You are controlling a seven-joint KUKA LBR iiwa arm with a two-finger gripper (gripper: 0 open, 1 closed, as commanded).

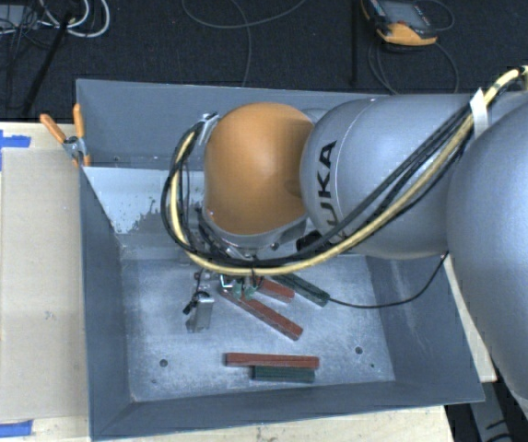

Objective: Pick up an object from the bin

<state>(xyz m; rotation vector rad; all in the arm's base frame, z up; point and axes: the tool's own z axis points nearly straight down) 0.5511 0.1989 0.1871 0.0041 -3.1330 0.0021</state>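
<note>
We see the gripper (199, 311) low in the bin (144, 371), left of centre, just above the speckled floor. It hangs under the orange cover (254, 168) at the wrist of the arm (383, 182), which comes in from the right. Black & yellow cables (176, 215) loop round the wrist.

Jaws: we can't tell if they're apart or together, since the tip reads as one grey lump from this angle. Nothing shows between them.

Nearest thing is the slant red bar (271, 318), a long red-brown stick lying flat at bin centre and running from upper left to lower right. Its upper-left end is near the gripper, on the gripper's right. Whether the two touch, we can't tell, bc the wrist covers that end.

Above it are two more sticks, partly under the wrist:
- top red bar (278, 290), red-brown, just beside the slant one
- top green bar (310, 293), dark green, to its right

Nearer the front wall, well apart from the gripper:
- low red bar (271, 360), lying approx. level
- low green bar (283, 373), shorter, touching its front edge

Floor under & left of the gripper is bare metal.
</note>
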